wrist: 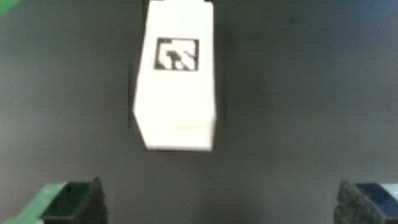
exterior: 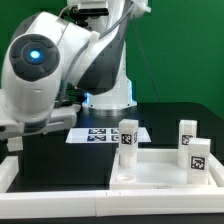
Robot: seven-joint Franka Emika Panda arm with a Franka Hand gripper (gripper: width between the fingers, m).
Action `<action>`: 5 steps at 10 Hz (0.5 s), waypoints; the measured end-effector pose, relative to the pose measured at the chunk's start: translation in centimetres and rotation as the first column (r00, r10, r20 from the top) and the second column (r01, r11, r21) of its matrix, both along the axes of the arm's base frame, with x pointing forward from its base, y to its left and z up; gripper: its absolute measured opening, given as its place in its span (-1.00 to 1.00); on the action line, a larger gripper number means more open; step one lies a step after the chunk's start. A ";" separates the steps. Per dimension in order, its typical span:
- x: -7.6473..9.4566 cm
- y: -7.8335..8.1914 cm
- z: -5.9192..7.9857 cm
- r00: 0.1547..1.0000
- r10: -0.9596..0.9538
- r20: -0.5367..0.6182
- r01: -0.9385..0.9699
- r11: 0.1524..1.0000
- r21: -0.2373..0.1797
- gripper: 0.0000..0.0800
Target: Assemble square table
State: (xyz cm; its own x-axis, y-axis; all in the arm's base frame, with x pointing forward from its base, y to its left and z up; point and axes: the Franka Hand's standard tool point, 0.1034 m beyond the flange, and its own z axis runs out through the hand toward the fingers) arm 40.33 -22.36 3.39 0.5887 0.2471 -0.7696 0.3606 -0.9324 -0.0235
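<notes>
In the wrist view a short white leg [wrist: 180, 80] with a black-and-white tag lies flat on the dark table. My gripper [wrist: 222, 205] is open and empty. Its two fingertips [wrist: 71, 203] stand wide apart, and the leg lies beyond them, apart from both. In the exterior view the large white square panel [exterior: 165, 172] lies at the exterior view's right. Three tagged white legs stand on it: one at its back left corner [exterior: 127, 140], one at its back right and one at its front right [exterior: 199, 158]. My hand shows at the left edge, below the arm's body, in that view.
The marker board [exterior: 103, 134] lies behind the panel, near the arm's base. Plain white bars run along the front [exterior: 60, 198] and the exterior view's left [exterior: 9, 172] of the dark table. The arm's bulky white body [exterior: 40, 70] fills the left.
</notes>
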 end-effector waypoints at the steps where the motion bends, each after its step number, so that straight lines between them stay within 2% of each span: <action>1: -0.9 -1.1 0.2 1.000 -0.015 0.002 0.015 1.000 -0.011 0.62; 2: -1.4 -1.6 0.2 1.000 -0.025 0.006 0.025 1.000 -0.018 0.62; 5: -1.2 -1.4 0.1 1.000 -0.021 0.006 0.021 1.000 -0.016 0.62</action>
